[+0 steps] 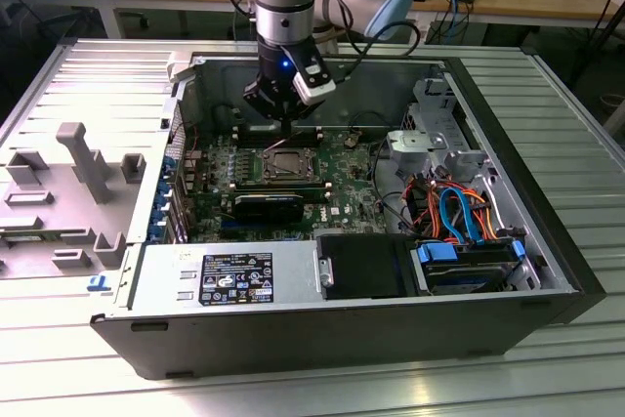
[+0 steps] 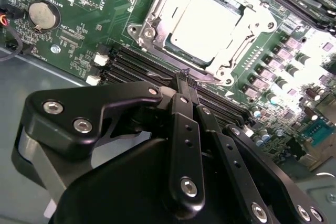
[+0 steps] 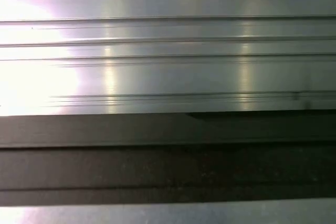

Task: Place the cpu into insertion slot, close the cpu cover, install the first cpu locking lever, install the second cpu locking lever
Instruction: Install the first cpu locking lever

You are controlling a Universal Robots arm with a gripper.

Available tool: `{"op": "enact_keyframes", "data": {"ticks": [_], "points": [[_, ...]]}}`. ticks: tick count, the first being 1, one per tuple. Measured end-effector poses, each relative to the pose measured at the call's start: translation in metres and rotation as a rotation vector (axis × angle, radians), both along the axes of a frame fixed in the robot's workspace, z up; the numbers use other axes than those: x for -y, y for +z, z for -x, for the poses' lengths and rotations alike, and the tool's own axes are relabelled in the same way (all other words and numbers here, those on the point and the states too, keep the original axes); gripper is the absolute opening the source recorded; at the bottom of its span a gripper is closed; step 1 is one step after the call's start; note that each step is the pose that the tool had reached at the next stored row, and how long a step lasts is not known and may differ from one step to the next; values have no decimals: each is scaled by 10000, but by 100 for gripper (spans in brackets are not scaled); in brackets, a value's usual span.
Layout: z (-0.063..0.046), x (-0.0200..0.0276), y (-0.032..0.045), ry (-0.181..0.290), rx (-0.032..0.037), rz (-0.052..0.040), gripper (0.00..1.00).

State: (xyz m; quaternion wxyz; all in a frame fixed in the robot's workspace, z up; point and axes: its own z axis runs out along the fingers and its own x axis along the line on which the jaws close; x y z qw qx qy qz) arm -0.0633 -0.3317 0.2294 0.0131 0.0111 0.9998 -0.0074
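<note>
An open computer case holds the green motherboard (image 1: 342, 178). On it, the cpu (image 2: 205, 24) lies flat in the insertion slot (image 2: 148, 32), its silver top glaring. The silver cpu cover (image 2: 157, 9) lies down around it as a frame. In the exterior view the cpu (image 1: 284, 164) sits at the board's middle. My gripper (image 1: 283, 122) hangs just above and behind the socket. In the second wrist view my gripper (image 2: 184, 75) has its black fingers (image 2: 185, 129) pressed together, with nothing between them, tips close to the socket's edge.
Long black memory slots (image 2: 136, 64) run beside the socket, and a coin battery (image 2: 42, 15) lies further off. A boxed power supply (image 1: 234, 275) and a drive bay with blue and orange cables (image 1: 459, 217) line the case front. A grey fixture tray (image 1: 68, 192) lies at the exterior view's left.
</note>
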Motion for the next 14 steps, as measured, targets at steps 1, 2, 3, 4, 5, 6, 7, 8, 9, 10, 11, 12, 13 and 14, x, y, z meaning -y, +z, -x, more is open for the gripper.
{"op": "enact_keyframes", "data": {"ticks": [1, 2, 3, 4, 5, 6, 7, 8, 9, 10, 11, 12, 13, 14], "points": [[-10, -1, -5, 1, 0, 0, 11], [-19, -2, -11, 1, 1, -1, 11], [-28, -3, -17, 0, 1, -1, 11], [-39, -5, -25, 1, 1, -1, 11], [-50, -8, -30, 0, 1, 8, 11], [-64, -12, -40, 2, 1, 23, 11], [-71, -15, -50, 2, 1, 26, 11], [-73, -16, -58, 1, 1, 26, 11], [-74, -17, -72, -1, 1, 27, 11], [-77, -17, -85, 1, 1, 27, 11], [-78, -18, -91, 1, 1, 27, 11], [-79, -18, -95, 0, 1, 31, 11], [-82, -18, -101, 2, 0, 32, 11], [-87, -18, -102, 2, -1, 36, 11]]}}
